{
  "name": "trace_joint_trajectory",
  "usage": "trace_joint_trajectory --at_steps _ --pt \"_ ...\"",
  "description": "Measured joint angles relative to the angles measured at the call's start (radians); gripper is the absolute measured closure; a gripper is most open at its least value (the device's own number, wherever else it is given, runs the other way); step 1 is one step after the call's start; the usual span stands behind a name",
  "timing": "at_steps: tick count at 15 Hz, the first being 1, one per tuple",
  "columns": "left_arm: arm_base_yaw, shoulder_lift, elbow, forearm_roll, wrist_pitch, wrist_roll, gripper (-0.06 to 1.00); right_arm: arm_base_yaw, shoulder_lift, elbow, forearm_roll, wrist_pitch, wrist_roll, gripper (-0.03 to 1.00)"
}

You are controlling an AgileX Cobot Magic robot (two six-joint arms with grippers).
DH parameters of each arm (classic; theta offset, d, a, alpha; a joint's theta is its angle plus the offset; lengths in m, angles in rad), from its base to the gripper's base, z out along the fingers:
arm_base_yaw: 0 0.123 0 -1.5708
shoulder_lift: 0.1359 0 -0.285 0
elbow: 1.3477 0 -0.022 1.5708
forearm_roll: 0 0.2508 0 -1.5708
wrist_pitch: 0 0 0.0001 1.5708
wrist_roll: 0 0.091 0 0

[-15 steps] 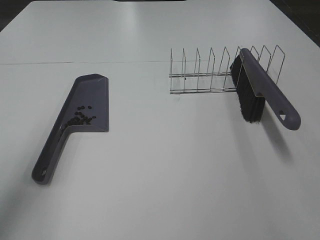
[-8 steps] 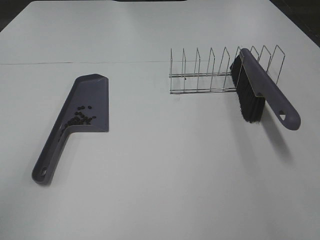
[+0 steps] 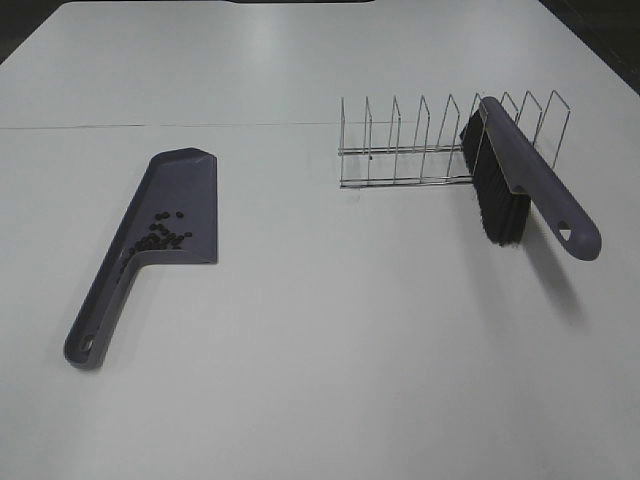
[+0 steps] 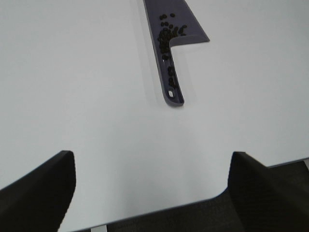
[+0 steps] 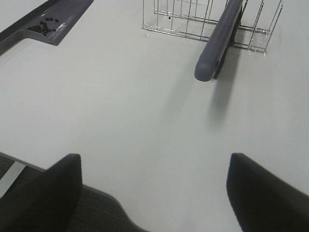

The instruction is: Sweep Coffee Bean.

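A grey-purple dustpan point(image 3: 186, 186) lies flat on the left of the white table. The coffee beans point(image 3: 160, 234) sit in a small pile in it near the handle. One dark speck, perhaps a bean point(image 3: 371, 155), lies inside the wire rack point(image 3: 400, 150). The brush point(image 3: 525, 175) leans in the rack's right end, black bristles down. Neither gripper shows in the exterior view. My left gripper point(image 4: 152, 188) is open and empty, back from the dustpan handle point(image 4: 171, 82) and beans point(image 4: 167, 34). My right gripper point(image 5: 154, 188) is open and empty, back from the brush point(image 5: 219, 41).
The right wrist view also shows the rack point(image 5: 178, 19) and the dustpan point(image 5: 67, 12) with beans point(image 5: 43, 26). The table's front edge point(image 4: 159, 208) lies under both grippers. A seam point(image 3: 150, 125) crosses the table behind the dustpan.
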Motion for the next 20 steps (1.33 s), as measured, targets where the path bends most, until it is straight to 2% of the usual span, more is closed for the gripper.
trace_joint_trajectory --at_steps 3,6,11,20 --pt "0.000 -0.067 0.027 0.024 -0.075 -0.013 0.16 0.000 0.000 0.000 -0.080 -0.002 0.084 0.25" --pt "0.000 -0.068 0.042 0.030 -0.099 -0.027 0.16 0.000 0.000 0.000 -0.145 -0.003 0.157 0.25" --pt "0.000 -0.068 0.042 0.054 -0.101 -0.073 0.16 0.000 0.000 0.000 -0.149 -0.003 0.165 0.25" --pt "0.000 -0.068 0.042 0.061 -0.102 -0.035 0.16 0.000 0.000 0.000 -0.149 -0.003 0.165 0.25"
